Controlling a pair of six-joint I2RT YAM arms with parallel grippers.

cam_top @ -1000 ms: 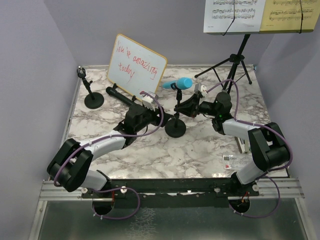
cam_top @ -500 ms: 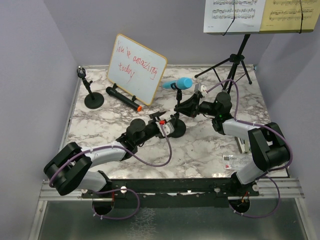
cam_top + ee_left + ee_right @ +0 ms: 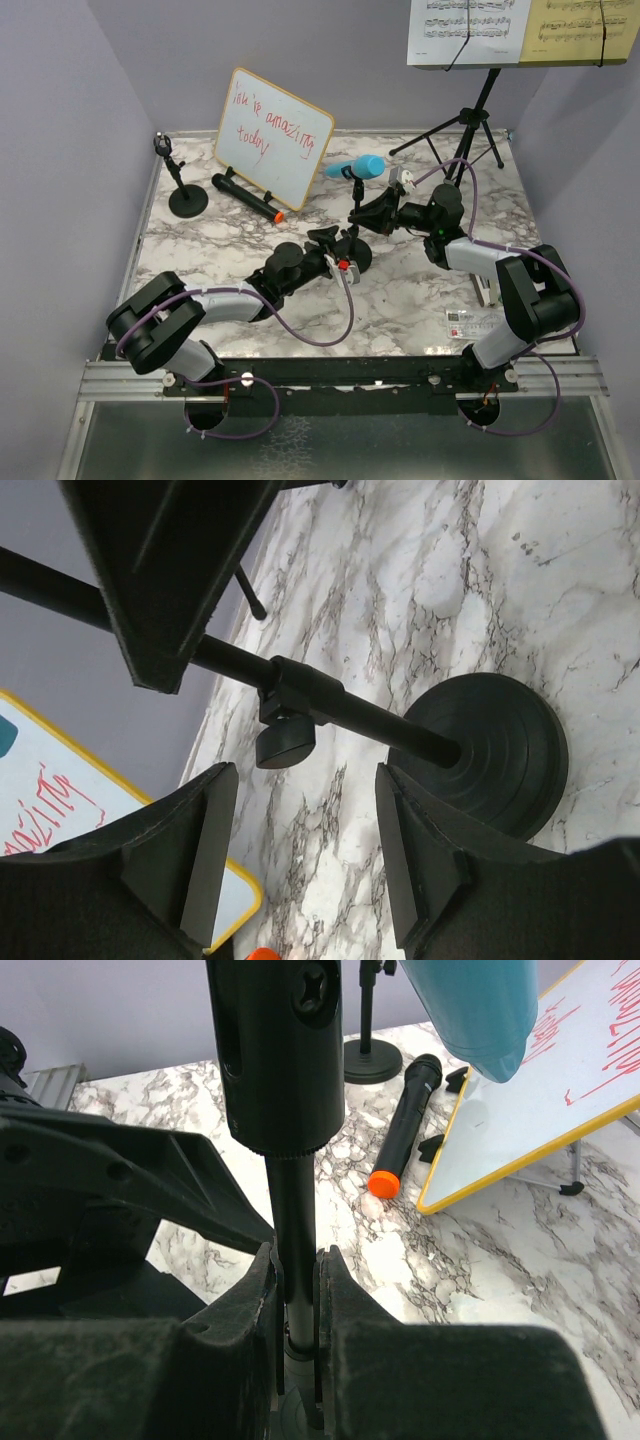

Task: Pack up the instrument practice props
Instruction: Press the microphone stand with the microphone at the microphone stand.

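A small black round-based mic holder stands mid-table with the blue microphone in its clip. My right gripper is shut on its stem, under the blue microphone. My left gripper is open, beside the holder's stem, with its jaws empty and the stem just beyond them. The black microphone lies in front of the whiteboard. A second mic holder stands far left. White sheet music and yellow sheet music rest on the tripod music desk.
The wood-framed whiteboard with red writing leans at the back left. A small stapler and a clear ruler lie near the right edge. Purple walls close in the table on three sides.
My left gripper has turned and moved slightly right and nearer, beside the centre holder's stem. The right gripper has stayed shut on the stem.
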